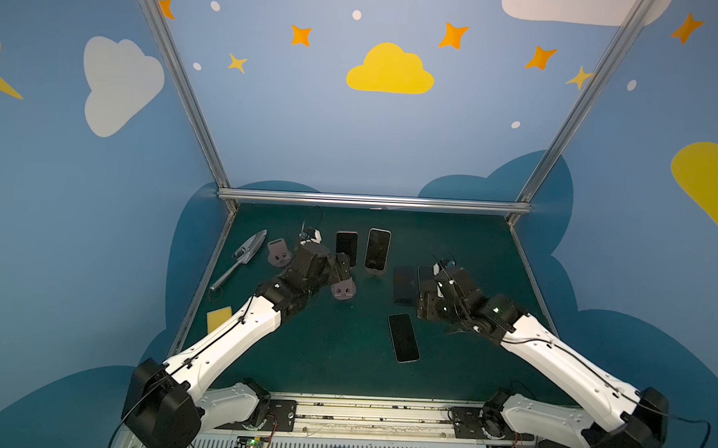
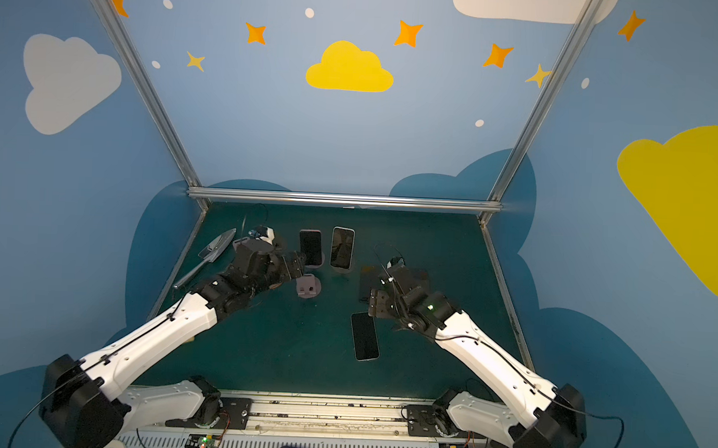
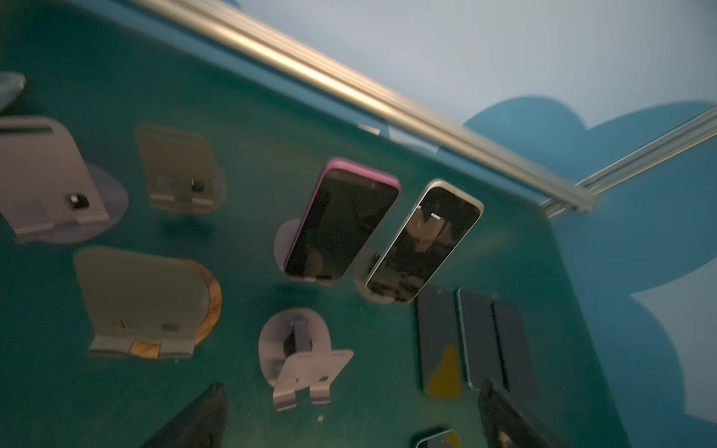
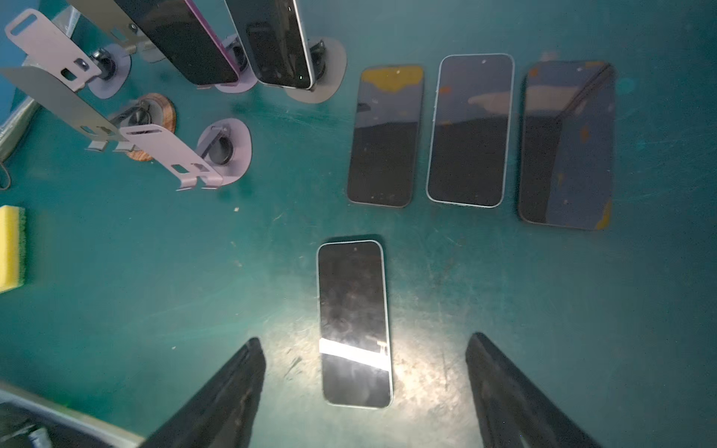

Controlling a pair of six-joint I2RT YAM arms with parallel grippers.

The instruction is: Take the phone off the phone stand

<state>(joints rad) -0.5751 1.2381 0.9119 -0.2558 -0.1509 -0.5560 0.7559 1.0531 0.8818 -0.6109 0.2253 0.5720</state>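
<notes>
Right hand [image 4: 366, 339] spread and empty over a pale-rimmed black phone [image 4: 354, 324] lying flat on the green table [image 4: 155, 271]. Left hand [image 3: 351, 386] spread, empty. At eleven o'clock from that phone, a pink-cased phone [image 1: 346, 247] and white-rimmed phone [image 1: 378, 249] lean on grey round-based stands [image 3: 281, 242].

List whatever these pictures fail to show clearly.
- Stand with wooden base: hidden under the left arm in both top views.
- Row of three flat phones: the right arm covers most of it in both top views.
- Pink-cased phone: the left wrist view is blurred, so its seat on its stand is unclear.
- Left tool: only fingertips show, cut off by the left wrist view's edge.
- Sponge: cut by the right wrist view's edge.
</notes>
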